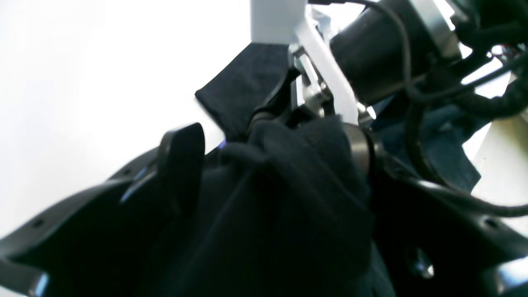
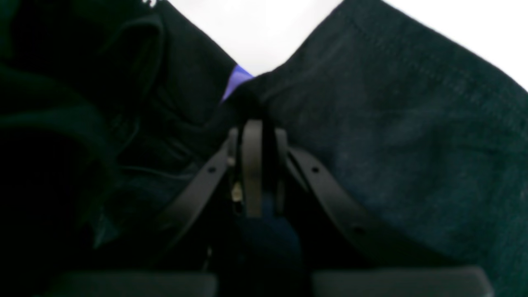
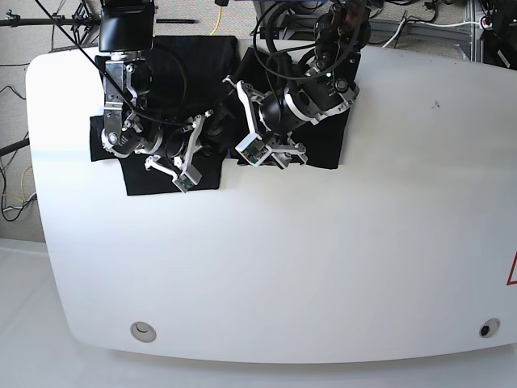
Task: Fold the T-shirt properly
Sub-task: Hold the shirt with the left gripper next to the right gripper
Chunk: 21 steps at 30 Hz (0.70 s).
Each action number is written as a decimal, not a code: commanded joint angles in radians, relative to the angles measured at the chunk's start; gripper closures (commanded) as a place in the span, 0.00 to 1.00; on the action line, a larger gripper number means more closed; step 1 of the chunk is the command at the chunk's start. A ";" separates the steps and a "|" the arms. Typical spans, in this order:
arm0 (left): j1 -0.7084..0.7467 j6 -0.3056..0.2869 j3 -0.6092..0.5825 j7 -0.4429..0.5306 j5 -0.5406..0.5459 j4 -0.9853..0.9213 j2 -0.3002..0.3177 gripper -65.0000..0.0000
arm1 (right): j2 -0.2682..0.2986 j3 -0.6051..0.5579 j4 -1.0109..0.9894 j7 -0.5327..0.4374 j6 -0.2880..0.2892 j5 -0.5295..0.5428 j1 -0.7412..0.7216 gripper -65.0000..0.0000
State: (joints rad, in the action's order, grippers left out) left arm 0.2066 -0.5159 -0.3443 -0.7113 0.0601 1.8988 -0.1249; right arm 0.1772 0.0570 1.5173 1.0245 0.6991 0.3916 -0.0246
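From the base view I see a white, rounded tabletop (image 3: 283, 267) with a small round inset near each front corner, a pale floor below its front edge, and cables and stand legs past its far edge. The T-shirt (image 3: 170, 174) lies spread along the far side of the tabletop, black and largely covered by both arms; one sleeve pokes out at the view's left.

My left gripper (image 3: 230, 133) and right gripper (image 3: 212, 129) meet near the middle of the cloth, but from above I cannot make out their jaws.

The wrist views fill that in. The right wrist camera shows the right gripper (image 2: 252, 123) with its jaws pressed together on a pinch of the black T-shirt (image 2: 392, 123), a sliver of purple print showing just above the tips. The left wrist camera shows the left gripper (image 1: 264, 136) with jaws standing wide, a bunched mass of T-shirt (image 1: 284, 198) filling the gap between them; the other arm's white bracket and black motor sit close behind.
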 commanded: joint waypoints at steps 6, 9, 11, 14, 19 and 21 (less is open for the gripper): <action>0.012 -0.002 0.017 0.025 0.010 0.012 0.001 0.24 | 0.006 -0.001 0.010 0.009 -0.001 -0.012 -0.011 0.94; 0.015 -0.002 0.017 0.025 0.010 0.012 0.014 0.22 | 0.006 -0.001 0.010 0.009 -0.001 -0.012 -0.011 0.94; 0.015 -0.002 0.017 0.025 0.011 0.012 0.015 0.22 | 0.006 -0.001 0.010 0.009 -0.001 -0.012 -0.011 0.94; 0.015 -0.002 0.017 0.025 0.013 0.011 0.026 0.22 | 0.006 -0.001 0.010 0.009 -0.001 -0.012 -0.011 0.94; 0.014 -0.002 0.015 0.025 0.016 0.011 0.028 0.22 | 0.006 -0.001 0.010 0.009 -0.001 -0.012 -0.010 0.94; 0.012 -0.002 0.014 0.025 0.017 0.011 0.028 0.22 | 0.006 -0.001 0.010 0.009 -0.001 -0.012 -0.010 0.94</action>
State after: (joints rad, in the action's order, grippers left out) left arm 0.2295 -0.5159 -0.3241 -0.7097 0.0574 1.8942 -0.0895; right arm 0.1772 0.0570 1.5173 1.0222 0.6991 0.3897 -0.0242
